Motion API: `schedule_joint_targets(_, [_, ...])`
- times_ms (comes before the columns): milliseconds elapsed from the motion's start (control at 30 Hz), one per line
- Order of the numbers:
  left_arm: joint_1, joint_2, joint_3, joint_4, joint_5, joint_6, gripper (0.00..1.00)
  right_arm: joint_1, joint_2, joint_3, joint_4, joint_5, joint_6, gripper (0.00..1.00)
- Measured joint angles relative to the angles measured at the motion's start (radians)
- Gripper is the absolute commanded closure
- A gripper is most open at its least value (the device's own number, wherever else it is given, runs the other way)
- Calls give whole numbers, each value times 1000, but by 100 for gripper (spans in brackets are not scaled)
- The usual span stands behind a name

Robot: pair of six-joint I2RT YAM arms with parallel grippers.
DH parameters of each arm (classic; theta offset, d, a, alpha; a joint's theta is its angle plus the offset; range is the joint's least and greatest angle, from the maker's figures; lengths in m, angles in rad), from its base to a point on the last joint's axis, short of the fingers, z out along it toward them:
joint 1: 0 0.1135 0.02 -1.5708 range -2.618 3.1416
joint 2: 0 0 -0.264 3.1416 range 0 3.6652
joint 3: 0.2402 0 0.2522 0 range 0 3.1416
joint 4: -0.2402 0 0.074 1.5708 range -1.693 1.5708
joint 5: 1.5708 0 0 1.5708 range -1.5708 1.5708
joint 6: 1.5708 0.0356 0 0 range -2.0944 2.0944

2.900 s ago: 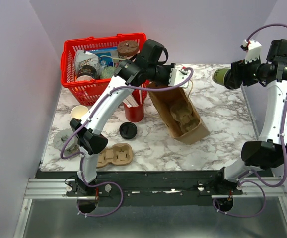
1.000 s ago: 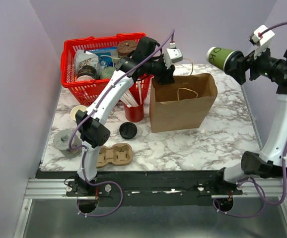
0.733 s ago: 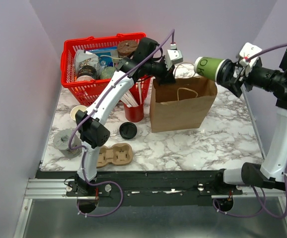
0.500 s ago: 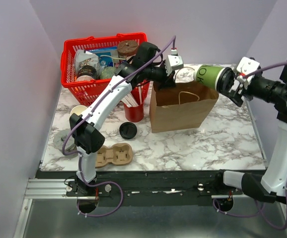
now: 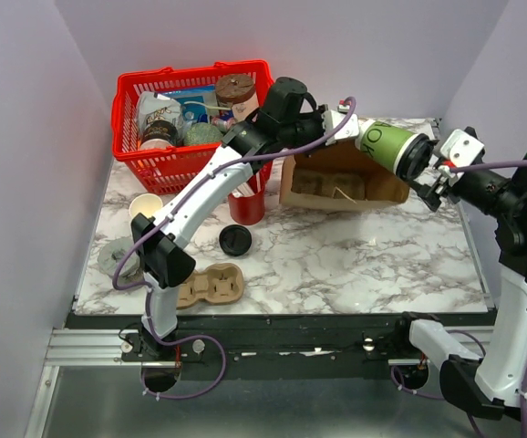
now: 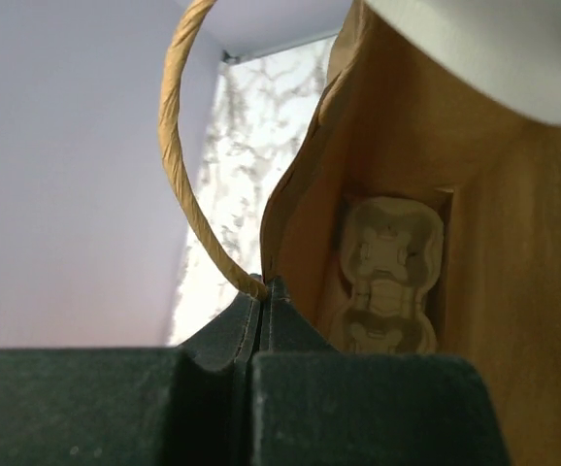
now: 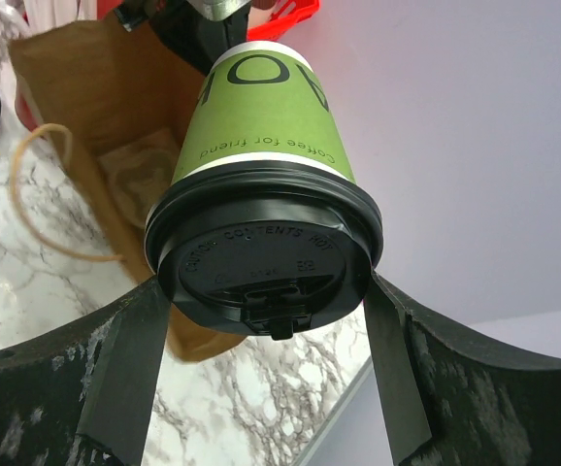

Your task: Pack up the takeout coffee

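Observation:
The takeout coffee [image 5: 387, 146] is a green cup with a black lid [image 7: 266, 260], held by the lid in my right gripper [image 5: 420, 164], tilted with its base toward the mouth of the brown paper bag [image 5: 341, 180]. In the right wrist view the cup [image 7: 259, 121] hangs over the bag [image 7: 96, 87]. My left gripper [image 5: 329, 123] is shut on the bag's rim by its twine handle [image 6: 191, 184] and holds the bag tilted open. A cardboard cup carrier [image 6: 387, 277] lies inside the bag.
A red basket [image 5: 136, 96] of goods stands at the back left. A red cup [image 5: 245, 205] of stirrers, a loose black lid [image 5: 235, 239], a second cardboard carrier [image 5: 211, 285], a cream cup [image 5: 145, 207] and a grey lid [image 5: 118, 255] lie on the left of the marble table.
My right gripper brought the coffee up and left to the bag's mouth. My left gripper stood the bag up, then tipped it back so that its opening faces up.

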Motion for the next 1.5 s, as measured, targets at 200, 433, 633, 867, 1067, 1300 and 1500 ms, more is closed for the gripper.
schedule_joint_targets(200, [11, -2, -58, 112, -37, 23, 100, 0, -11, 17, 1, 0, 53, 99])
schedule_joint_targets(433, [3, -118, -400, 259, -39, 0, 100, 1, -46, -36, -109, 51, -81, 99])
schedule_joint_targets(633, [-35, -150, -481, 323, -45, -34, 100, 2, -44, -88, -186, 101, -264, 99])
schedule_joint_targets(867, [-51, -159, -430, 325, -50, -85, 100, 4, -23, -87, -258, 114, -471, 99])
schedule_joint_targets(1067, [-57, -173, -372, 311, -50, -122, 100, 38, -19, -111, -279, 148, -609, 99])
schedule_joint_targets(1300, [-87, -237, -447, 313, -58, -137, 100, 111, 55, -71, -290, 194, -639, 100])
schedule_joint_targets(1500, [-100, -226, -441, 330, -122, -55, 100, 122, 97, -47, -281, 202, -613, 99])
